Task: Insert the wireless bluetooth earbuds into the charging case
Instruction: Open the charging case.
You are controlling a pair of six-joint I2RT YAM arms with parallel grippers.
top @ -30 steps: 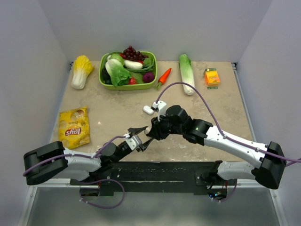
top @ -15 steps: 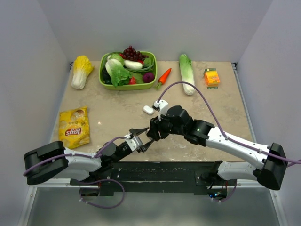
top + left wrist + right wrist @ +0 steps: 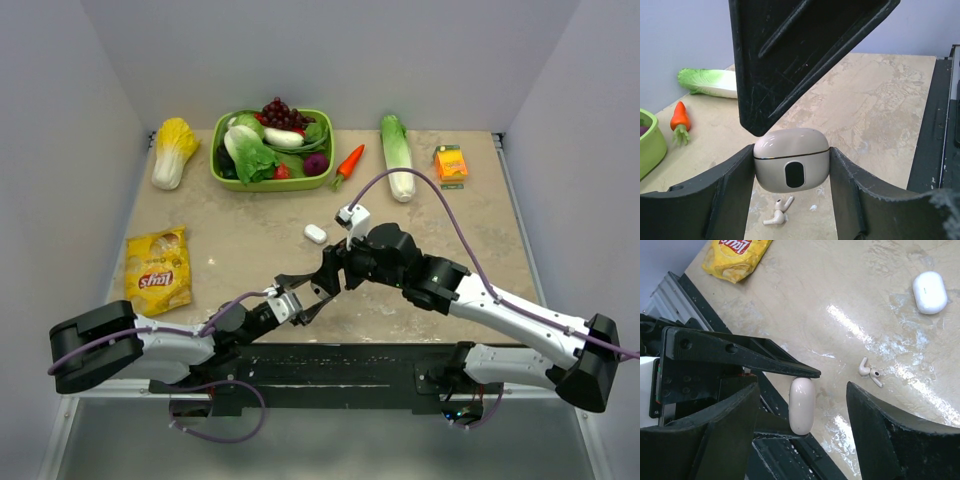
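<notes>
We see the glossy, pale, oval plastic charging case (image 3: 791,159) clamped end to end in the left gripper (image 3: 297,293), its long axis running from finger to finger and its lid closed. The two tiny white stemmed earbuds (image 3: 777,212) lie on the tabletop (image 3: 880,100) just below the case. The right gripper (image 3: 801,388) straddles the case, spread wide and grasping nothing.

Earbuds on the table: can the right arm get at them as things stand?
Probably yes. The right tool is open and empty; the earbuds lie uncovered on the table in its wrist view, beside the left tool gripping the case.
</notes>
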